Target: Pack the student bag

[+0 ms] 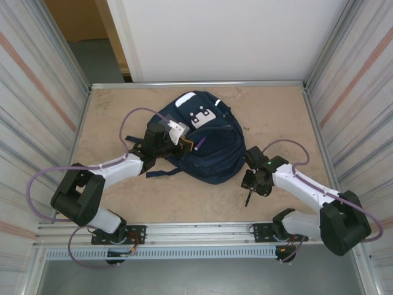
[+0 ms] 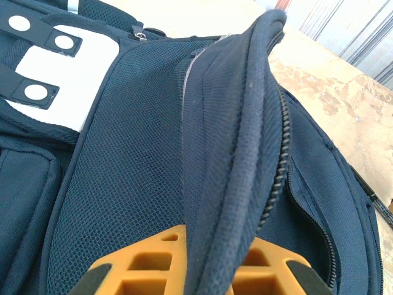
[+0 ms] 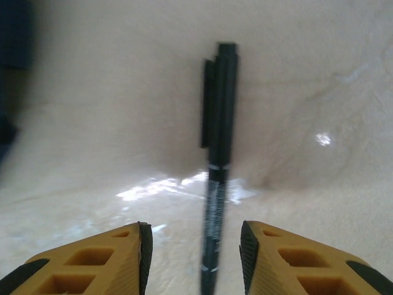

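1. Large navy-blue fabric backpack [image 1: 212, 147] lies flat mid-bench, a bit toward the far side of the tan stone-look bench [image 1: 123, 203], with its white-grey patch [image 1: 201, 118] at the far end.
2. Left gripper [image 1: 178, 136] is near the backpack's middle, closed narrow on a raised fold of the fabric.
3. Left wrist view: the padded zipper rim [image 2: 245, 153] of the backpack [image 2: 135, 172] runs up between the left gripper's [image 2: 209, 273] orange fingers [image 2: 153, 258] and is pinched there. A white patch with dark snap straps [image 2: 37, 92] is at far left.
4. Right gripper [image 1: 253, 183] sits low over the bench, just right of the backpack's near right corner and apart from it.
5. Right wrist view: the right gripper [image 3: 195, 246] has its jaws partly open, with a slim black plastic pen [image 3: 221, 110] lying lengthwise between the fingers [image 3: 132, 252] and a gap on both sides. No grip.
6. Pen [image 1: 247, 198] sticks out on the near side of the right gripper.
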You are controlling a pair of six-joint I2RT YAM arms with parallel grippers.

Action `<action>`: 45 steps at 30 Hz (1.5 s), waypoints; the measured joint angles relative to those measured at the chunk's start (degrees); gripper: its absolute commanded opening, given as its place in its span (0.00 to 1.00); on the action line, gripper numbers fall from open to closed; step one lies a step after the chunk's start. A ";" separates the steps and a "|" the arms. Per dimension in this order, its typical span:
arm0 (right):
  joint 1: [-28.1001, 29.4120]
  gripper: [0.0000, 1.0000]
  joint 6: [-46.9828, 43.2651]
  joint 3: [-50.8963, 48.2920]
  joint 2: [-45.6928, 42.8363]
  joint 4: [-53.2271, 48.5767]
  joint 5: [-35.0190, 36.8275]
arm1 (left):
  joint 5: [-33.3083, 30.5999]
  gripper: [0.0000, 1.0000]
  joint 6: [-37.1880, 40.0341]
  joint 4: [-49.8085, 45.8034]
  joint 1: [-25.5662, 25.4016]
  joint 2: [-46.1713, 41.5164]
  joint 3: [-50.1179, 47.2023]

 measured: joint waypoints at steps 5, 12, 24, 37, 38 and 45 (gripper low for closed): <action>1.51 0.37 1.46 -1.66 1.09 0.22 2.36 | 0.00 0.04 0.55 -0.96 0.00 -0.02 0.33; 1.70 0.20 3.76 -2.32 4.83 3.61 1.51 | -0.02 0.04 0.85 -1.31 0.00 -0.35 0.37; 0.33 0.11 7.41 2.43 -4.42 4.55 -4.15 | -0.98 0.05 0.83 -2.45 -0.68 -1.20 0.37; -2.34 0.15 19.85 17.51 9.31 25.77 -12.98 | -4.22 0.09 -0.90 -6.49 -7.08 -1.20 3.56; -2.03 0.18 20.57 18.08 10.86 26.80 -13.16 | -4.42 0.09 -1.25 -6.51 -7.61 -1.20 3.56; -1.29 0.48 21.29 19.58 13.97 28.28 -12.61 | -4.61 0.12 -2.73 -6.32 -9.01 -1.20 3.56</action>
